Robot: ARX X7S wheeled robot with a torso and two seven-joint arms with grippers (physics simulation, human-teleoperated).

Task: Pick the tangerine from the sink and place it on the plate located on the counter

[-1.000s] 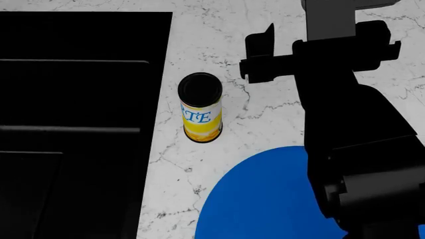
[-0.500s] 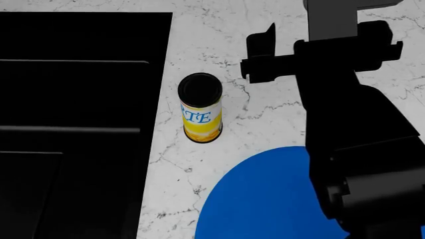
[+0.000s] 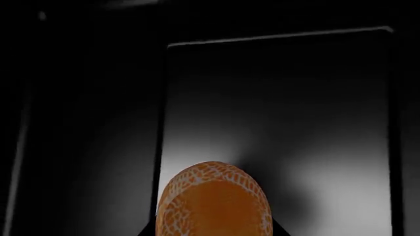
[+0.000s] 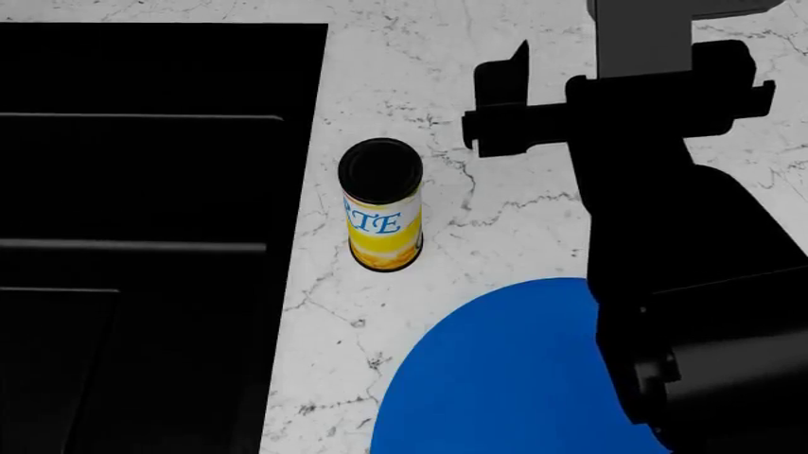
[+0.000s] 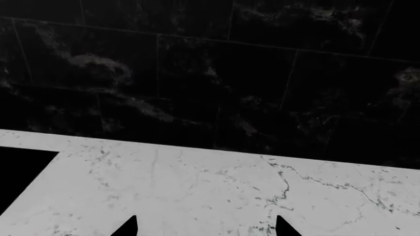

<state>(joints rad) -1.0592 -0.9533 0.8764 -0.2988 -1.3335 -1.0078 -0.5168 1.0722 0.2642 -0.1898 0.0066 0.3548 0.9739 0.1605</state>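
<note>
The tangerine (image 3: 213, 199) fills the space between the jaws of my left gripper (image 3: 210, 232), which are shut on it over the dark floor of the sink (image 3: 295, 113). In the head view the sink (image 4: 151, 236) is a black basin at the left; neither the tangerine nor the left arm shows there. The blue plate (image 4: 505, 378) lies on the white marble counter (image 4: 505, 236) at the bottom right, partly under my right arm (image 4: 669, 236). My right gripper (image 5: 204, 228) is open and empty above the counter (image 5: 196, 182).
A yellow-and-white can with a black lid (image 4: 381, 203) stands upright on the counter between the sink and the plate. A dark marbled wall (image 5: 210, 73) rises behind the counter.
In the head view my right arm has drifted slightly to the right. The can and the plate have not moved.
</note>
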